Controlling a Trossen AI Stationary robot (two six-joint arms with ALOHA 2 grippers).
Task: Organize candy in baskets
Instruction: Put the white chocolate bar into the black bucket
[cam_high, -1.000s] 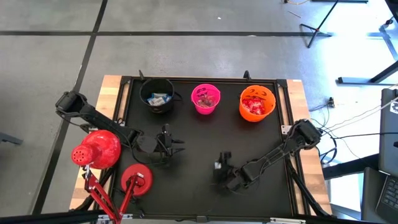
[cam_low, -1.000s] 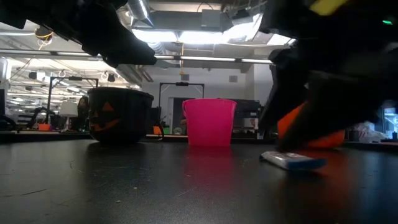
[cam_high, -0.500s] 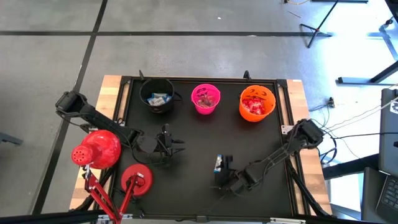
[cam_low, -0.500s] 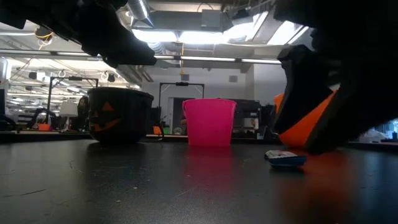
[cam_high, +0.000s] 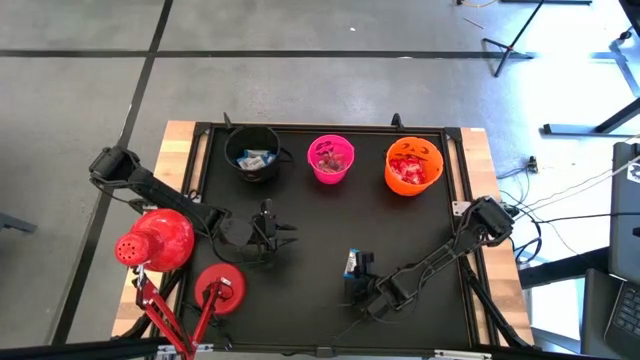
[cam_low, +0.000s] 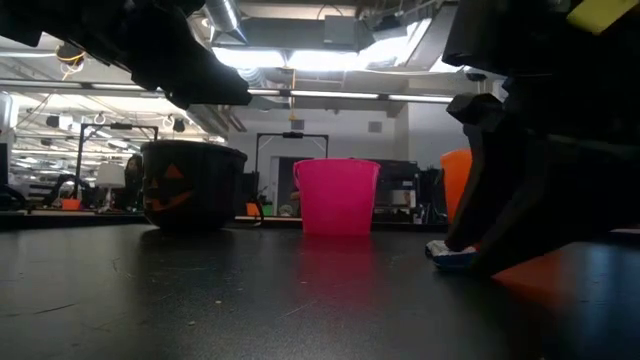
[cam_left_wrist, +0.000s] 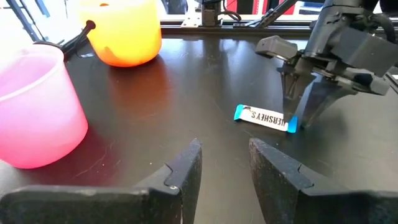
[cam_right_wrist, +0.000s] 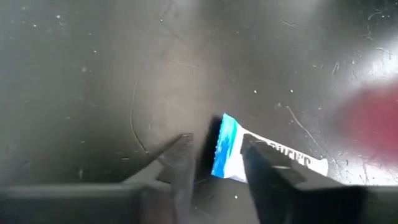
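One blue-and-white candy (cam_high: 351, 263) lies flat on the black table, right of the middle; it also shows in the left wrist view (cam_left_wrist: 265, 118) and the low view (cam_low: 452, 256). My right gripper (cam_high: 364, 287) is open and points down at the candy's near end, one finger on either side of it (cam_right_wrist: 216, 163). My left gripper (cam_high: 268, 232) is open and empty over the table's left middle (cam_left_wrist: 224, 168). The black bucket (cam_high: 252, 155), pink bucket (cam_high: 331, 158) and orange bucket (cam_high: 413, 166) stand in a row at the far edge, with candies inside. My right gripper's fingers (cam_right_wrist: 181, 160) stand on either side of the candy's blue near end (cam_right_wrist: 225, 146), coming from above. I cannot tell whether they touch it. The candy lies flat on the table.
One red desk lamp with a dome-shaped head, a jointed arm and a round base stands at the table's near left corner, beside my left arm. The table has a raised dark frame (cam_high: 330, 127) around it.
My right gripper has gone toward the table's near edge and down, off the top of the candy to its near end, so the candy now shows in the high view.
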